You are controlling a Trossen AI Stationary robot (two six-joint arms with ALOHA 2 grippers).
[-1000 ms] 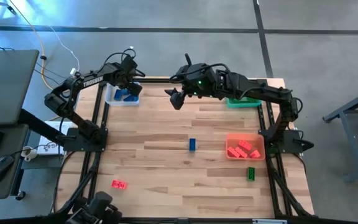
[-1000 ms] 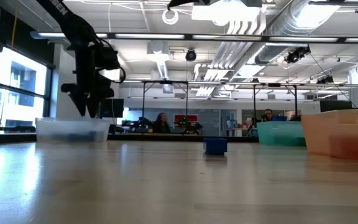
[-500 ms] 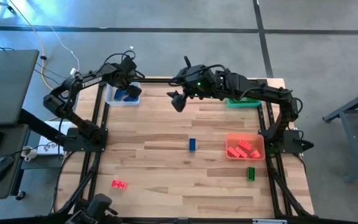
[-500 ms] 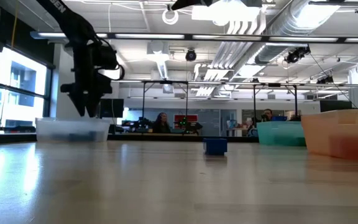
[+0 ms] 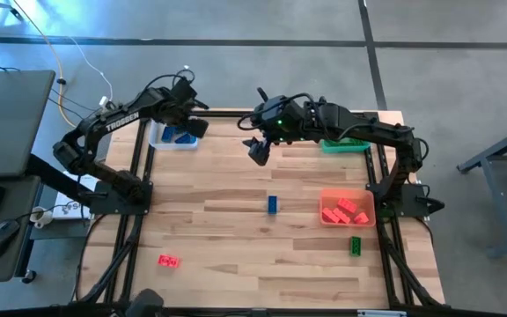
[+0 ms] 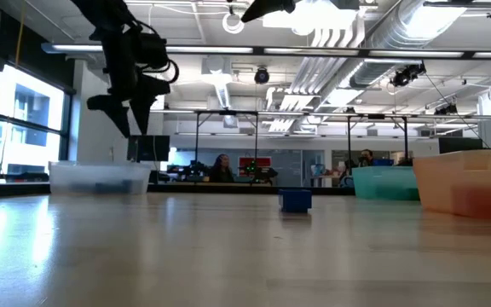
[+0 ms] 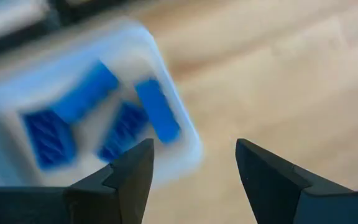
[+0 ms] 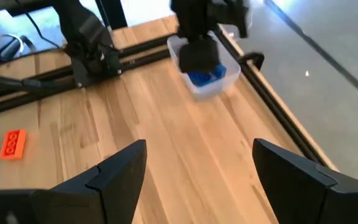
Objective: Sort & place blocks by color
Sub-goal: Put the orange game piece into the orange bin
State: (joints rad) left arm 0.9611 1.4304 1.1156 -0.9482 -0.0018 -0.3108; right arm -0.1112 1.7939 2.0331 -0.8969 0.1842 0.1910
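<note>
Three loose blocks lie flat on the table: a blue block in the middle, a red block near the near-left corner, and a green block near the orange bin. More blue blocks lie in the clear bin at the far left. My left gripper hangs open and empty above that bin's right edge. My right gripper is open and empty, high over the far middle of the table.
The orange bin with red blocks sits at the right. A green bin sits at the far right, partly under my right arm. Black frame rails run along the left and right table edges. Bare wood lies between the loose blocks.
My left gripper has risen above the clear bin and shifted slightly toward the table's right. My right gripper has drifted a little toward the right and the near edge. No block on the table has moved.
</note>
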